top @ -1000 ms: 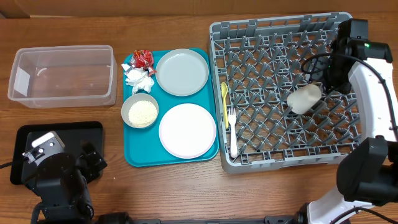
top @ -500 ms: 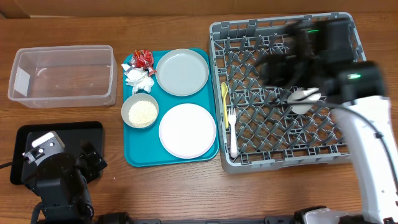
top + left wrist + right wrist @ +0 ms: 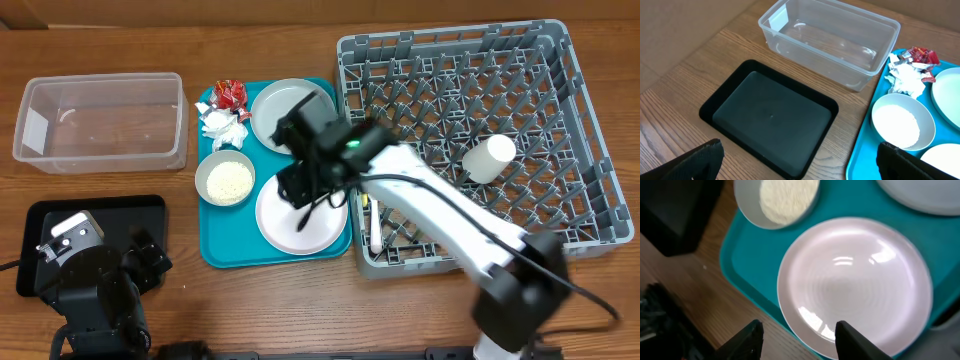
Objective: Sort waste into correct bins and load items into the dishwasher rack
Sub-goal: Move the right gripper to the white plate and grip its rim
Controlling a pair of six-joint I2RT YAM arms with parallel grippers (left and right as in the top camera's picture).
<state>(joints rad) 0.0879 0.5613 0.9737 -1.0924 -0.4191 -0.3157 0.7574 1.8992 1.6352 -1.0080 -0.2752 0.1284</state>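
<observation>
Right pincer (image 3: pixel 799 342), fingers apart, hovers over the white plate (image 3: pixel 855 285) on the teal tray (image 3: pixel 750 270). Left pincer (image 3: pixel 800 162) gapes wide above the black tray (image 3: pixel 770 117). The cup (image 3: pixel 488 158) lies in the rack (image 3: pixel 590 130).

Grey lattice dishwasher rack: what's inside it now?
Small white cup on its side among the pegs. White fork partly shows by the left wall; the right arm covers the rest there.

Right arm (image 3: pixel 440 210): we note white curved shells, black joint housings, a small green light (image 3: pixel 352 145) and a thin black cable (image 3: pixel 312 205). Left arm (image 3: pixel 90 285), lower left: black, rounded, with a pale block (image 3: pixel 68 228) on top. Right gripper fingers (image 3: pixel 751 339) and left gripper fingers (image 3: pixel 700 162): matte black.
</observation>
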